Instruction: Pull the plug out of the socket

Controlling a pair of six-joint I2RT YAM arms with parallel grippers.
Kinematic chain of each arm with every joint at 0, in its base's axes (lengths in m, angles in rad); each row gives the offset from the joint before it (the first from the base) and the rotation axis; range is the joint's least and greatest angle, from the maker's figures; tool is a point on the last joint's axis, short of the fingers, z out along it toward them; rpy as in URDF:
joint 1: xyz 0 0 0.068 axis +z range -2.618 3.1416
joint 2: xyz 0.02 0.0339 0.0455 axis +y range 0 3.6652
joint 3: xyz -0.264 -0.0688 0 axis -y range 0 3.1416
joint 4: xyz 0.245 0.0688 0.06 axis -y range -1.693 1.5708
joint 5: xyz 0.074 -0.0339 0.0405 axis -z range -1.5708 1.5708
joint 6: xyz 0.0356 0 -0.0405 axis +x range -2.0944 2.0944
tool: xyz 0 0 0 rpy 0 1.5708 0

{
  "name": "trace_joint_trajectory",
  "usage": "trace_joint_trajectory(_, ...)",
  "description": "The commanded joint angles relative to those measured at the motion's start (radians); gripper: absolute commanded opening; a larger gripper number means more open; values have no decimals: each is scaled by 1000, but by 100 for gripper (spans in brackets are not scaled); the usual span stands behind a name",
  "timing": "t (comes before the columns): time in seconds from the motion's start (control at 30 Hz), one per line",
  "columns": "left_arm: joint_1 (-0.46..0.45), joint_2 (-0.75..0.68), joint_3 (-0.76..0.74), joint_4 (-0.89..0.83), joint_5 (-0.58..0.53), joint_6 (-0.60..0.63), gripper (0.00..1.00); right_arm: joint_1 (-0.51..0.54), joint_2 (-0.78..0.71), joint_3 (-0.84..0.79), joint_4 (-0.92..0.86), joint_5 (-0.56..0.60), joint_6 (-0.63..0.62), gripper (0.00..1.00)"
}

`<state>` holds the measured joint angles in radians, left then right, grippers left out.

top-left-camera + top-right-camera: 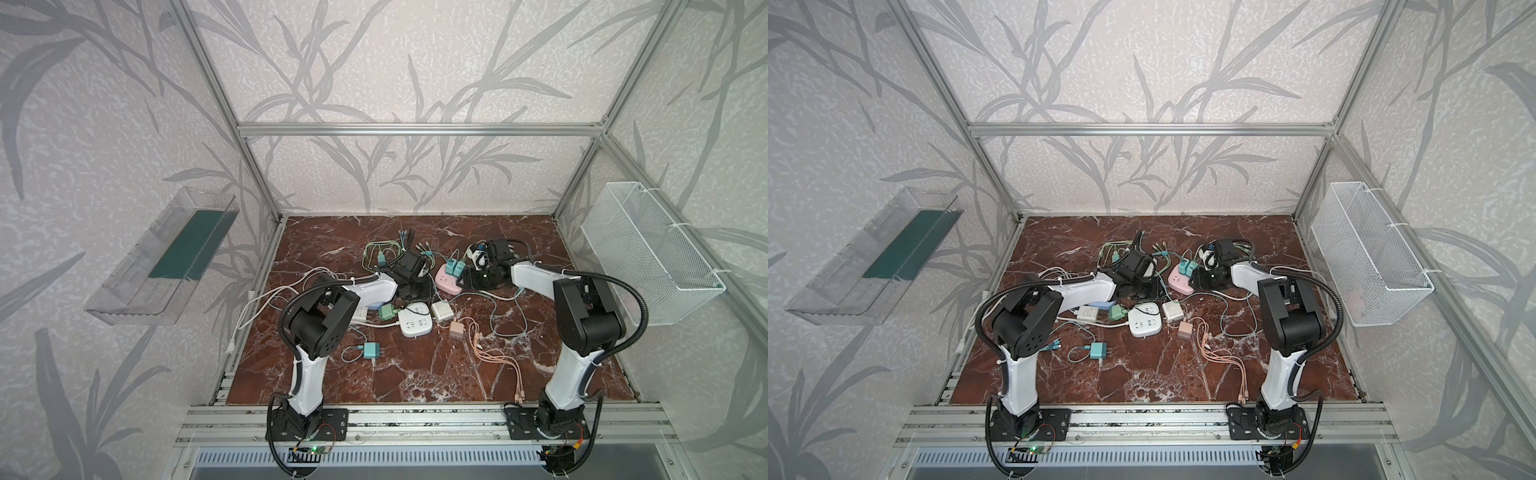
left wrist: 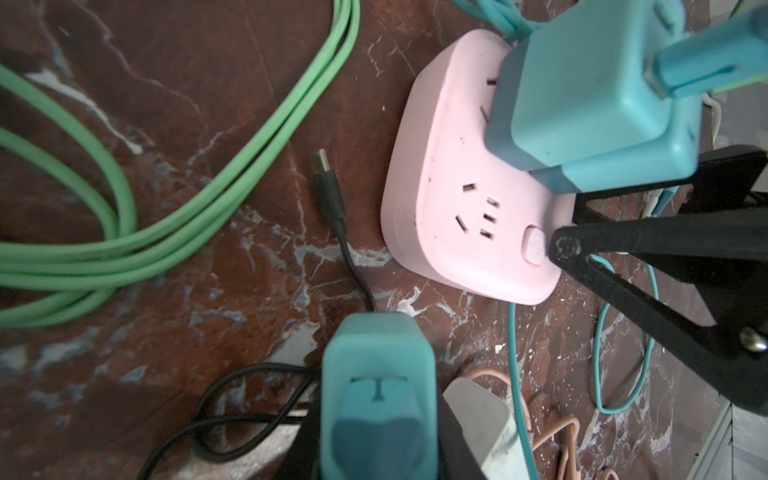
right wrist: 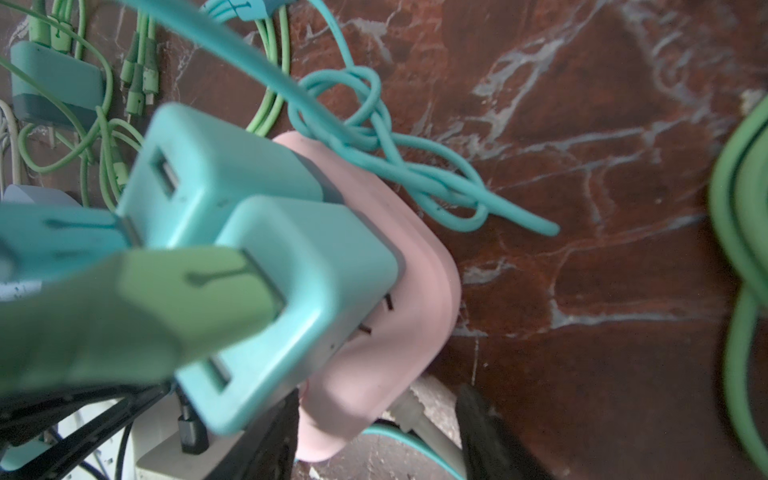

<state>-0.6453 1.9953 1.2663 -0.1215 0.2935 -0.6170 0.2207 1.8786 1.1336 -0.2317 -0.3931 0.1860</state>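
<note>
The pink socket (image 1: 446, 286) (image 1: 1179, 284) (image 2: 457, 208) (image 3: 395, 332) lies mid-table with two teal plugs (image 1: 454, 269) (image 1: 1187, 267) (image 2: 590, 91) (image 3: 307, 291) standing in it side by side, cables in their USB ports. My left gripper (image 2: 380, 440) (image 1: 415, 291) is just left of the socket, shut on a teal connector head (image 2: 378, 374). My right gripper (image 3: 378, 428) (image 1: 471, 280) straddles the socket's cord end with its jaws apart. One of its fingers (image 2: 665, 270) rests on the edge by the button; a gap shows at the other.
Green cables (image 2: 166, 208) (image 1: 384, 251) and a loose black USB lead (image 2: 328, 187) lie by the socket. Nearer the front are a white socket (image 1: 415, 322), a white cube (image 1: 441, 309), a peach adapter (image 1: 456, 330) and a loose teal adapter (image 1: 371, 350). A wire basket (image 1: 652, 253) hangs on the right wall.
</note>
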Motion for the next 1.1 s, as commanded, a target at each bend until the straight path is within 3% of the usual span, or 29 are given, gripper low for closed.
trace_joint_trajectory(0.0,1,12,40,-69,-7,23,27,-4,-19,-9,-1,-1,3,61)
trace_joint_trajectory(0.33,2,28,146,-241,-54,75,51,-4,-16,-10,-4,-2,4,61)
trace_joint_trajectory(0.8,2,-41,188,-428,-245,103,54,-9,-30,-14,9,-3,-3,61)
trace_joint_trajectory(1.07,-3,-70,254,-454,-287,136,54,-11,-75,-22,35,7,-57,61)
